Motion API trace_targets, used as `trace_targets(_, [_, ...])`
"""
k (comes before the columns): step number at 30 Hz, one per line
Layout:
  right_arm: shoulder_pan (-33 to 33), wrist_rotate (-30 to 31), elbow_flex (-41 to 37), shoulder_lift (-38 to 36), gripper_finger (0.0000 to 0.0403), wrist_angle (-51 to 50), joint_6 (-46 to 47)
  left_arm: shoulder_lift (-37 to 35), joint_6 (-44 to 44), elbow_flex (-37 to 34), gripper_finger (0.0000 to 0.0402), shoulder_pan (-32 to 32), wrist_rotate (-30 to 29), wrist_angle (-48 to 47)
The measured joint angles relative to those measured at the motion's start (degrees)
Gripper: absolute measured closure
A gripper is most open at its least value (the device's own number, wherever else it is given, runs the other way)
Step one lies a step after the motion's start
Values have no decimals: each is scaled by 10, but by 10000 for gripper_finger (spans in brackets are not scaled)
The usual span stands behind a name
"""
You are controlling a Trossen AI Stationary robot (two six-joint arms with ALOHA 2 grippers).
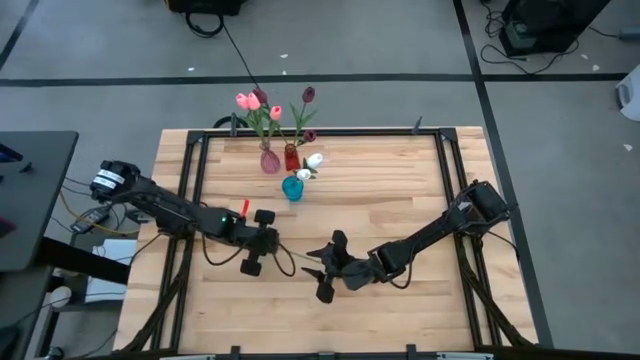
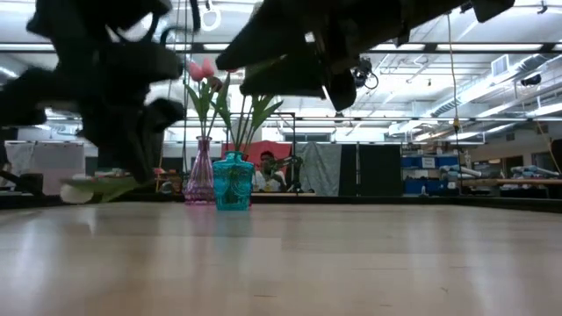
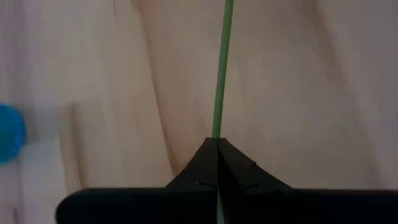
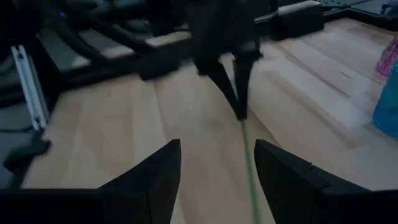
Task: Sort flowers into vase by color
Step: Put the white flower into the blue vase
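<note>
The left gripper (image 3: 217, 144) has its fingers (image 3: 239, 167) clenched on a thin green stem (image 3: 221, 74), which runs straight out from the fingertips over the bare wood. In the high view this left gripper (image 1: 268, 242) hangs over the middle of the worktop (image 1: 400, 200), nearer the front edge. Just beside it the right gripper (image 1: 328, 268) faces it with fingers (image 4: 155, 171) released and spread wide, the stem (image 4: 250, 163) passing between them untouched.

Near the middle of the back edge stand three small vases: a pink vase (image 1: 270, 160) holding pink tulips (image 1: 248, 101), a red vase (image 1: 291, 157) holding dark maroon tulips (image 1: 308, 95), and a teal vase (image 1: 292, 187) with white tulips (image 1: 314, 160) just beside its mouth.
</note>
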Motion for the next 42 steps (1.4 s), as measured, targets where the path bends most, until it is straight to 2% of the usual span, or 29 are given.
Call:
trace_targets(7, [-2,19,0,8,188,-48,-9,0,-15,51,400,-22,-12,-11])
trace_targets(16, [-2,24,0,8,194,-106,-14,-1,-24,67,401,-34,-11,-10])
trace_targets(20, [-2,23,0,8,239,-109,-22,-1,-24,67,401,-34,-11,-11])
trace_targets(26, [-2,1,0,8,377,-111,-29,-1,-24,68,401,-34,-11,-9])
trace_targets(30, [-2,12,0,8,386,-115,-16,-1,-33,68,399,-34,-11,-9])
trace_targets(34, [-2,11,0,8,391,-118,-8,-1,-83,67,370,-43,1,27])
trace_targets(38, [-5,11,0,8,391,-117,-5,-2,-84,69,321,-71,-11,76])
trace_targets(42, [-4,38,0,8,391,-117,5,1,-97,61,281,-93,-20,109])
